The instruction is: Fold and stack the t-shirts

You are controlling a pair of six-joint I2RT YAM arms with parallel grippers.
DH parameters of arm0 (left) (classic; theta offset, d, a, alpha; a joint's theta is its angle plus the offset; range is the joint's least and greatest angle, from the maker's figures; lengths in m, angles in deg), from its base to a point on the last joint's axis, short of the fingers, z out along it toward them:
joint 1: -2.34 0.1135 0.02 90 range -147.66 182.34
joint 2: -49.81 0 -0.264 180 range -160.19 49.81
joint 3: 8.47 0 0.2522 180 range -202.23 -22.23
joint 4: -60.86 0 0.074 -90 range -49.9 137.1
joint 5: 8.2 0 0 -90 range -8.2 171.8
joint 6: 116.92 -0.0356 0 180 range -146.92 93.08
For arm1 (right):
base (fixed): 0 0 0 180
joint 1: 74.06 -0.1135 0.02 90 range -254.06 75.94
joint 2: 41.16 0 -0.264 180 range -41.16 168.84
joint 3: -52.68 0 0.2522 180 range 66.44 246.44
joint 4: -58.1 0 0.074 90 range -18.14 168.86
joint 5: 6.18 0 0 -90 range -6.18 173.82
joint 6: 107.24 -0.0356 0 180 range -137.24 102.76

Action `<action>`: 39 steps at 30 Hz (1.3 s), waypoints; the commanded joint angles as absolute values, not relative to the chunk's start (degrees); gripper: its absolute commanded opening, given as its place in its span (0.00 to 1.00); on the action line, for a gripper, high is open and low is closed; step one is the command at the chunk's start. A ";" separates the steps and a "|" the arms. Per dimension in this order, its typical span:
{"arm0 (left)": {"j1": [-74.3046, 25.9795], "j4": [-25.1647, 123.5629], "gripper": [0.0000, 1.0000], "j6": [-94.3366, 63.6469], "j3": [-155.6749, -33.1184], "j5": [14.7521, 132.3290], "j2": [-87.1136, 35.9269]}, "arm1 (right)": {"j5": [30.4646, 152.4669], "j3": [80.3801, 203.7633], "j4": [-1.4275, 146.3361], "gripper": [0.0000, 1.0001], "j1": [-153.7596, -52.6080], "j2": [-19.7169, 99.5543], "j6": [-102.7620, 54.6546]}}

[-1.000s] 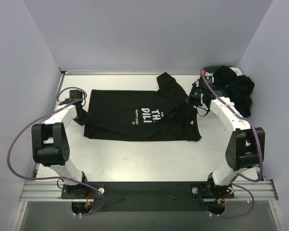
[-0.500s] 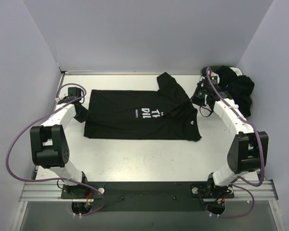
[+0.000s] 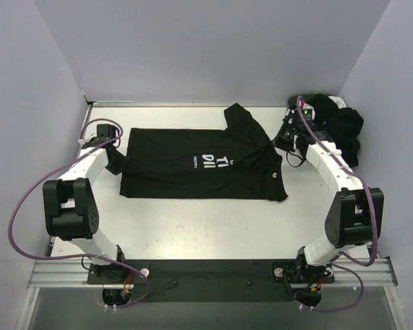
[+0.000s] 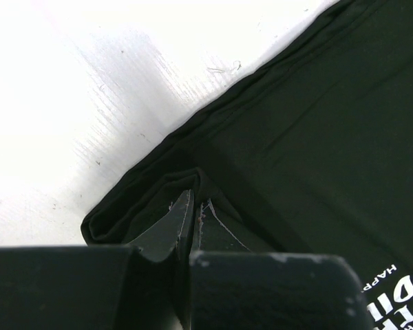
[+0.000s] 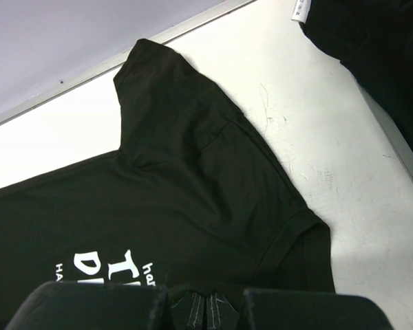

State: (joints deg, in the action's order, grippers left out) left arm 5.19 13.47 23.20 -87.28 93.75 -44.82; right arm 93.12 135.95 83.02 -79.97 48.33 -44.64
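Up close, L tool point(image 4: 195, 204) seems clamped on t-shirt point(image 4: 316, 137); unclear overhead

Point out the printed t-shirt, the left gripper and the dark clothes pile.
printed t-shirt point(image 3: 165, 172): top view, plain cloth beside the lettering.
left gripper point(image 4: 195, 206): left wrist view, between its fingertips.
dark clothes pile point(image 3: 341, 127): top view, its middle.
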 commanded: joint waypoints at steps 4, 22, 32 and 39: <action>5.94 15.37 0.13 23.00 -89.82 94.28 -45.72 | 95.95 138.51 80.74 0.00 -79.77 51.65 -45.63; 5.94 16.07 0.93 23.96 -86.56 95.43 -41.33 | 96.39 153.09 83.54 0.00 -85.39 63.95 -44.84; 5.94 16.69 0.93 24.05 -85.51 94.28 -40.28 | 91.83 155.83 85.14 1.00 -87.15 67.14 -43.35; 3.22 17.56 0.93 23.79 -83.75 93.84 -37.55 | 90.34 149.16 86.10 1.00 -90.84 57.29 -42.90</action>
